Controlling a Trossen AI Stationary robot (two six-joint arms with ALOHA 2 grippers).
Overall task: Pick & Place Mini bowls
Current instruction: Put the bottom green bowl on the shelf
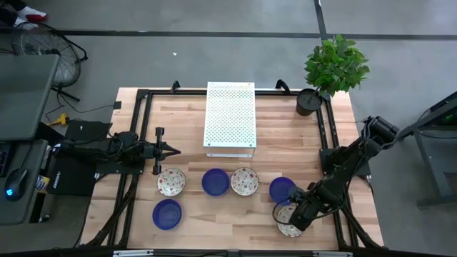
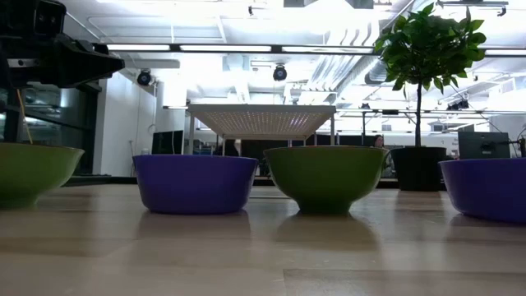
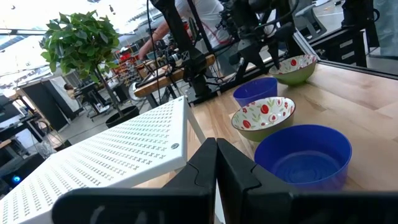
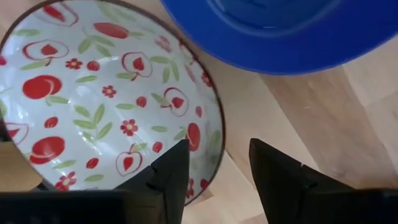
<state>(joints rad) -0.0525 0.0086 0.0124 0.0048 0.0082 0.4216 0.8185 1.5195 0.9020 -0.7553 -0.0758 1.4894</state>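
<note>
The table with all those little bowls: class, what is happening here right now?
The right gripper hangs open just over a patterned bowl at the table's front right corner, one finger inside its rim, not gripping it. A blue bowl sits right beside it. Two more patterned bowls and two blue ones lie across the front. The left gripper waits shut near the white rack, holding nothing.
</note>
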